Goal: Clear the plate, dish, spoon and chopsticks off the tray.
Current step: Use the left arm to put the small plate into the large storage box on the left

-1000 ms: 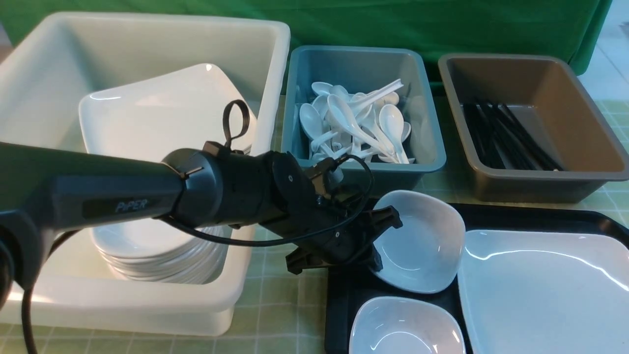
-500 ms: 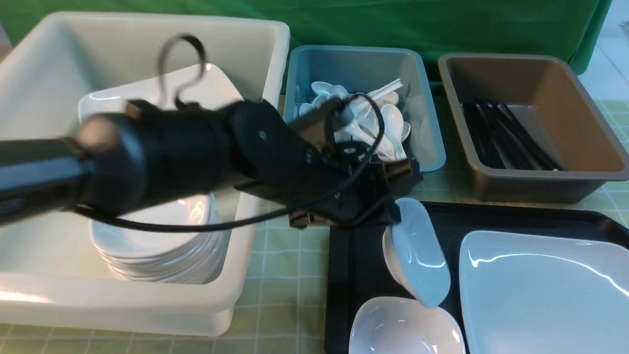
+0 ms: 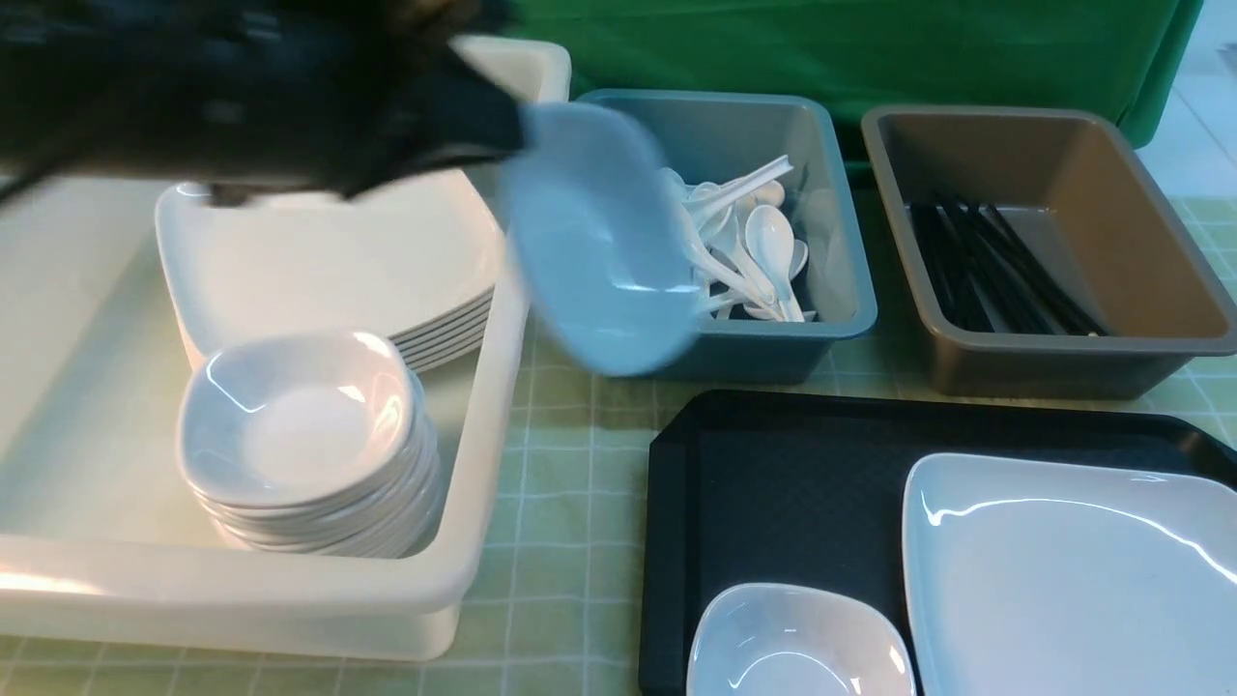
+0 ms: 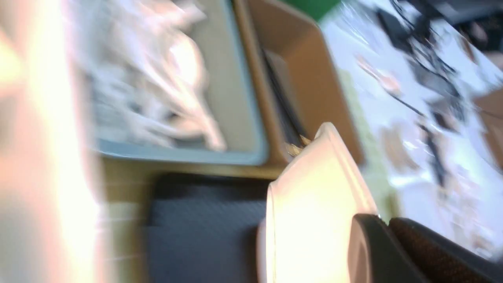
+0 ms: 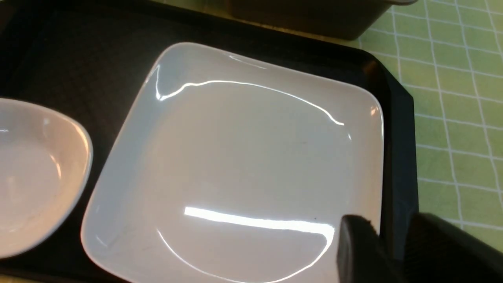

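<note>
My left gripper (image 3: 483,126), blurred, is shut on the rim of a small white dish (image 3: 599,242) and holds it tilted in the air between the white tub and the teal tub. In the left wrist view the gripper (image 4: 386,221) pinches the dish (image 4: 314,204). The large white plate (image 3: 1063,570) lies on the black tray (image 3: 773,464), beside a second small dish (image 3: 797,643). My right gripper (image 5: 393,243) has its jaws a little apart over the plate's (image 5: 243,157) edge and the tray's rim (image 5: 399,157). No spoon or chopsticks show on the tray.
The white tub (image 3: 474,570) at the left holds a stack of plates (image 3: 338,251) and a stack of small dishes (image 3: 300,435). The teal tub (image 3: 841,242) holds white spoons. The brown tub (image 3: 1160,251) holds black chopsticks (image 3: 995,271).
My left gripper has lifted the small dish off the tray and carried it up and to the left. The arm now covers the back of the white tub. The plate shifted slightly.
</note>
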{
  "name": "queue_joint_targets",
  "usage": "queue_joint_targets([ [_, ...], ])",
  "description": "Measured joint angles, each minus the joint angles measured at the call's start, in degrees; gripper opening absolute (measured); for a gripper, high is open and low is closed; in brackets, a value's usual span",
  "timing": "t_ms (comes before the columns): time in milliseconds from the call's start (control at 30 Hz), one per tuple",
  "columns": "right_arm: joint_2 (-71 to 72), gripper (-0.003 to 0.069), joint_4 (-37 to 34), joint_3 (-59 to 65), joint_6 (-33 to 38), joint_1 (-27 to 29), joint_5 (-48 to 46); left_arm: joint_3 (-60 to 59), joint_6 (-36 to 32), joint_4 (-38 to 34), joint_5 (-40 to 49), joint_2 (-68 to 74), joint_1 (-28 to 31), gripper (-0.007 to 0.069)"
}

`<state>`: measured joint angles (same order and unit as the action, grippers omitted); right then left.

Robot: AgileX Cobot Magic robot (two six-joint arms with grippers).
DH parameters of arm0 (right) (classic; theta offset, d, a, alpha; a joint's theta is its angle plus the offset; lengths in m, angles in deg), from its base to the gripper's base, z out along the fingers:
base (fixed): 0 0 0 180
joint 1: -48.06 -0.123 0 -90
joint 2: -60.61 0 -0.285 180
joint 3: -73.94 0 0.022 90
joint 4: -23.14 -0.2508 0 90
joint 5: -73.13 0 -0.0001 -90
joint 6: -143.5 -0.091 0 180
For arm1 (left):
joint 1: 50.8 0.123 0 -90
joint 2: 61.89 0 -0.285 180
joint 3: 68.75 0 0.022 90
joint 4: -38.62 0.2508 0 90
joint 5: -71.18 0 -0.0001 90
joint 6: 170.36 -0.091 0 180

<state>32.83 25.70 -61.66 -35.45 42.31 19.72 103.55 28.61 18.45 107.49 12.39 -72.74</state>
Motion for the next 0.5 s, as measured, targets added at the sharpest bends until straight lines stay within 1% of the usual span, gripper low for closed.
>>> queue_joint_targets([
  [67, 0.00, 0.0176, 0.00, 0.00, -0.05, 0.00, 0.00, -2.29, 3.63, 6.42, 4.71, -5.06, 5.47, 0.0010],
  [100, 0.00, 0.0176, 0.00, 0.00, -0.05, 0.00, 0.00, -2.88, 3.78, 7.03, 4.98, -5.82, 5.92, 0.0010],
  [133, 0.00, 0.0178, 0.00, 0.00, -0.05, 0.00, 0.00, -6.08, 4.87, 8.64, 6.62, -8.97, 10.58, 0.0010],
  [200, 0.00, 0.0178, 0.00, 0.00, -0.05, 0.00, 0.02, -8.19, 5.01, 8.75, 6.70, -10.51, 12.93, 0.0010],
  [233, 0.00, 0.0179, 0.00, 0.00, -0.05, 0.00, 0.02, -11.35, 5.08, 7.96, 6.36, -12.32, 16.10, 0.0010],
  [333, 0.00, 0.0184, 0.00, 0.00, -0.05, 0.00, 0.13, -18.91, 4.89, 3.33, 2.35, -14.11, 22.56, 0.0010],
  [400, 0.00, 0.0187, 0.00, 0.00, -0.05, 0.00, 0.13, -22.26, 3.56, -0.52, -0.50, -13.96, 25.43, 0.0010],
  [500, 0.00, 0.0189, 0.00, 0.00, -0.05, 0.00, -0.04, -26.22, 0.78, -4.78, -4.23, -13.10, 27.29, 0.0010],
])
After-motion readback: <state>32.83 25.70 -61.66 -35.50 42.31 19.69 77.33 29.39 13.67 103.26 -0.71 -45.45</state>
